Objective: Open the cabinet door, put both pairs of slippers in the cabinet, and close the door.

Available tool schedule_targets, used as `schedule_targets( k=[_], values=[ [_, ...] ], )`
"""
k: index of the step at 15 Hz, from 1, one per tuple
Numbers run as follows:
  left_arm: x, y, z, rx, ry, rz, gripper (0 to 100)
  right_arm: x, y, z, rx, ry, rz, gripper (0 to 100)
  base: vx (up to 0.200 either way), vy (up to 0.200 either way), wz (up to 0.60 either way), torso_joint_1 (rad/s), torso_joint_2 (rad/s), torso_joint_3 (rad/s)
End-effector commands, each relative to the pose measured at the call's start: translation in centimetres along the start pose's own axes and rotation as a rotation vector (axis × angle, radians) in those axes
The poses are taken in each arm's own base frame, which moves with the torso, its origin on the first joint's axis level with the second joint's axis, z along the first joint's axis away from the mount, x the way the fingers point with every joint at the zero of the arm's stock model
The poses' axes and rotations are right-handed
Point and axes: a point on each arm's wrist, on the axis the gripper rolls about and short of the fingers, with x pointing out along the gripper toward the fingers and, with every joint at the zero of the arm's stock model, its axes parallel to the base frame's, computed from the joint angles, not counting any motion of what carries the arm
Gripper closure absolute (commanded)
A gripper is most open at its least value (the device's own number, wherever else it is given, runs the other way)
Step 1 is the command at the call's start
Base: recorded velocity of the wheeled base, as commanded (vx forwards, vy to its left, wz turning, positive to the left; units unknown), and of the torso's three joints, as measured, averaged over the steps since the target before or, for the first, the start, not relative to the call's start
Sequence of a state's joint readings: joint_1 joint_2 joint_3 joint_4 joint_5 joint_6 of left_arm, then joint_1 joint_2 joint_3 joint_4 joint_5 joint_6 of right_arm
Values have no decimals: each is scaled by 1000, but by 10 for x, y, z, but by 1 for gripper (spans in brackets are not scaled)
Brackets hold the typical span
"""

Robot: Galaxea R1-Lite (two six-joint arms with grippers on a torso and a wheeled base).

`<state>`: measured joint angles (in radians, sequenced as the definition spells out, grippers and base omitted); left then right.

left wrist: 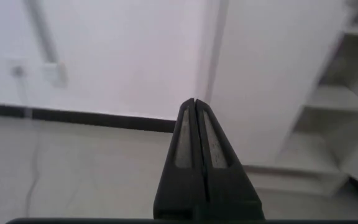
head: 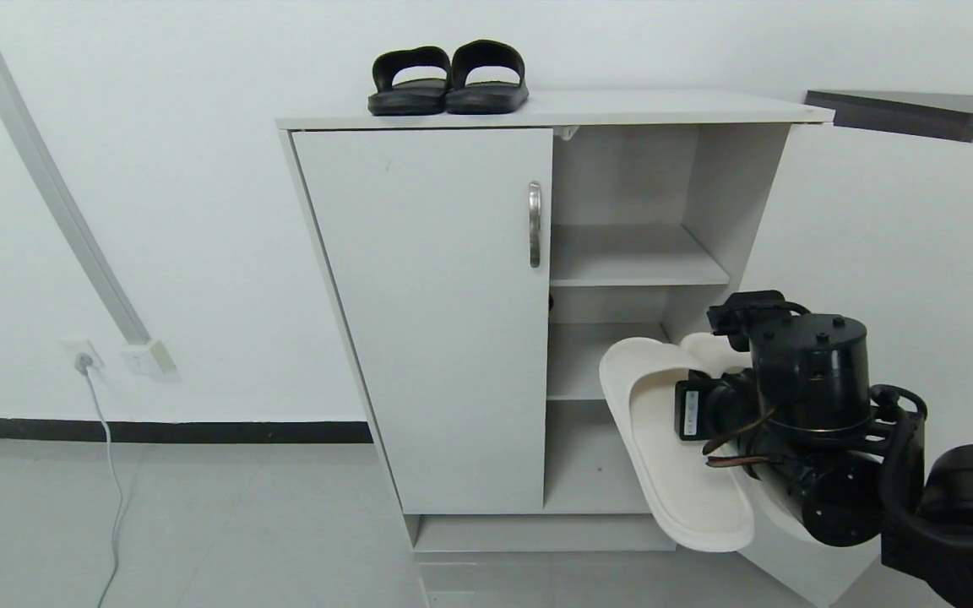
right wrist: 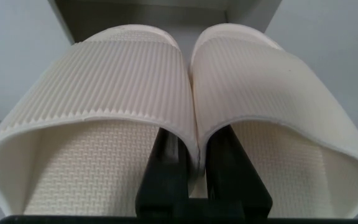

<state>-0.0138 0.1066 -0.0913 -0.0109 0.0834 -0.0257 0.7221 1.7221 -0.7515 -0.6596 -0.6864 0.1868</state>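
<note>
Starting leftmost, the left gripper (left wrist: 195, 124) was seen clenched on nothing, its grey pads (left wrist: 184, 140) pressed together. Smooth black slippers (head: 448, 78) were set atop the white cabinet (head: 419, 338), whose right door (head: 892, 253) was swung open. Before its lower shelves (head: 575, 363), ribbed cream slippers (head: 672, 439) were held tilted, their adjoining straps pinched by the right gripper (right wrist: 194, 155).

We locate a wall outlet (head: 81, 361), its cable (head: 111, 473) and a black baseboard (head: 157, 431) well left of the right gripper (right wrist: 194, 168).

Black right arm (head: 807, 371) — screws (head: 822, 337), cables (head: 731, 461)
</note>
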Motion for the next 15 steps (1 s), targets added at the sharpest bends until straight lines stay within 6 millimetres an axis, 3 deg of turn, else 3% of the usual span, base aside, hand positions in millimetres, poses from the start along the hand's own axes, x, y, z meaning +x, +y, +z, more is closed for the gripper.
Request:
schedule_targets(
  k=[1, 6, 10, 15],
  values=[
    [-3, -1, -30, 18, 6, -74, 100, -4, -1, 0, 1, -1, 9, 100, 0, 0, 0, 0, 0, 0],
    [-3, -3, -29, 30, -1, -137, 100, -3, 12, -13, -29, 22, 57, 100, 0, 0, 0, 0, 0, 0],
    [-3, -3, -29, 30, -1, -139, 100, 33, 42, -17, 26, -41, -44, 100, 0, 0, 0, 0, 0, 0],
    [-3, -3, -29, 29, -1, -139, 100, 51, 51, -40, 1, -10, -91, 100, 0, -40, 0, 0, 0, 1]
  ],
)
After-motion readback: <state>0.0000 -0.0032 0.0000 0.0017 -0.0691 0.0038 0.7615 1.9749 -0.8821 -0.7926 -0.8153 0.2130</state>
